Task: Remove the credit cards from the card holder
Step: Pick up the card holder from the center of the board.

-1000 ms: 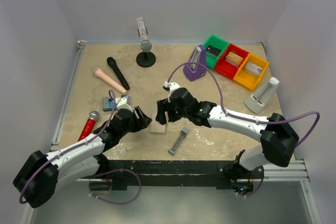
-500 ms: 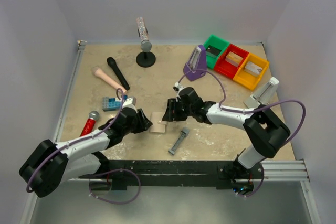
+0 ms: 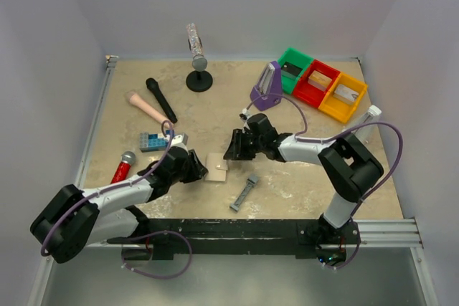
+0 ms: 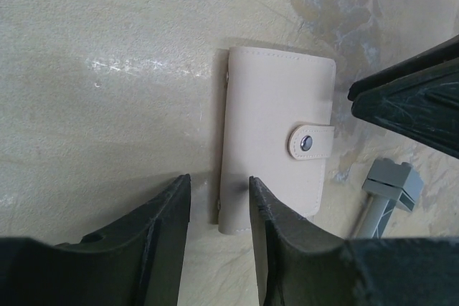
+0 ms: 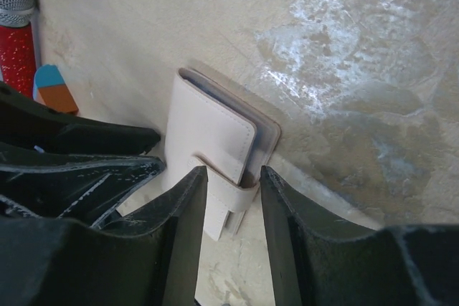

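Beige table (image 3: 215, 109): closed card holder (image 3: 216, 166) is laid flat between the grippers. Left gripper (image 4: 219, 184) is held parted at its edge. Right gripper (image 5: 233, 173) is set astride its strap; grip cannot be determined.

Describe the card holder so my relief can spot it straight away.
On the table, look near the middle, a little toward the front, midway between the left gripper and right gripper. The card holder lies flat and closed. It is pale tan with a snap strap, unlike the grey metal bar and blue brick nearby.
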Robot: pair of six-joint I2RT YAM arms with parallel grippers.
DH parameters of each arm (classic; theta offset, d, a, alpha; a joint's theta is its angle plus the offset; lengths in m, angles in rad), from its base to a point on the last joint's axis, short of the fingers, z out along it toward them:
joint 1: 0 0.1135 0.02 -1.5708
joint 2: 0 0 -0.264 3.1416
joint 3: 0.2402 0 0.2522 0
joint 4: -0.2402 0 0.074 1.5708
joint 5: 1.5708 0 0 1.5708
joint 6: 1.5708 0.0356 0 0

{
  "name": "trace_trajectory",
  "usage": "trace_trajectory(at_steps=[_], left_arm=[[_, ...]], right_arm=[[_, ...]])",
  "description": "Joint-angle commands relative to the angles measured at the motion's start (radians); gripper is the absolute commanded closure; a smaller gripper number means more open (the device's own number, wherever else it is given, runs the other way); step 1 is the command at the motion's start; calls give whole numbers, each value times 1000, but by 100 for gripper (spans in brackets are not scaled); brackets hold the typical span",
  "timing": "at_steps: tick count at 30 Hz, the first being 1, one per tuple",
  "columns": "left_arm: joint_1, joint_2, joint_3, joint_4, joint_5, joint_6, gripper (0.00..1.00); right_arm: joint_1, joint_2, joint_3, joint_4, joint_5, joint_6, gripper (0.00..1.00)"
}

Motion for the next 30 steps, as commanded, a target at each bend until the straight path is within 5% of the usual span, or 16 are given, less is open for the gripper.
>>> trace_trajectory(at_steps=[1,30], left_arm=[[3,26,37,40,12,21,58],[5,70,42,36,20,24,60]], right_arm=[[-8,12,64,58,-72,-2,60],[-17,84,75,-15,-72,-31,53]])
